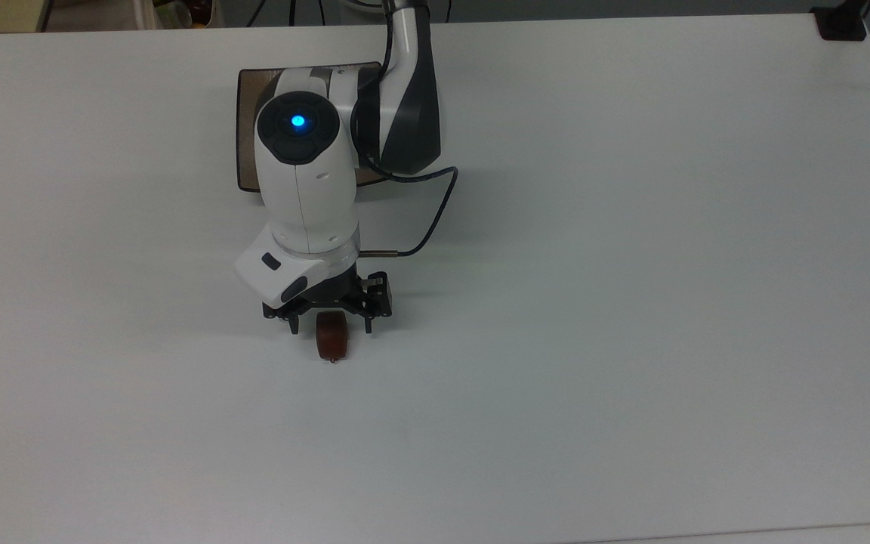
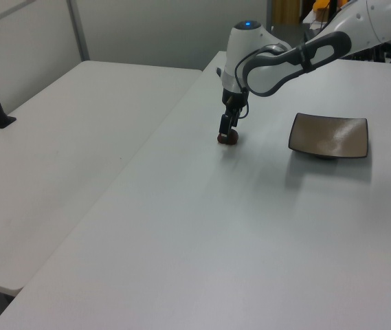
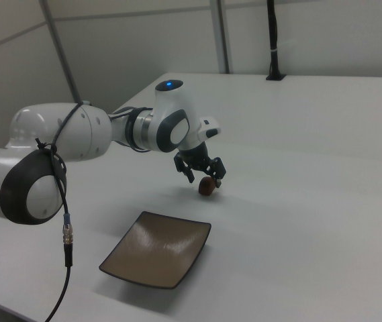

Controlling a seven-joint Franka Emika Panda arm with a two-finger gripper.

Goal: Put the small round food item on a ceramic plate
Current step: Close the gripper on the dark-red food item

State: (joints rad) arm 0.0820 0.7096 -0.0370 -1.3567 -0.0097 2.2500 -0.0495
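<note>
The tool (image 1: 331, 326) in the top view straddles the small round food item (image 1: 331, 341), fingers apart on either side (stem tip pointing away from it), on the worktop (image 1: 631, 302). In the left view the tool (image 2: 227, 130) sits low over the item (image 2: 229, 137); the ceramic plate (image 2: 329, 135) lies well apart to the left view's right. In the right view the plate (image 3: 157, 248) lies nearer the camera than the tool (image 3: 205, 177).
</note>
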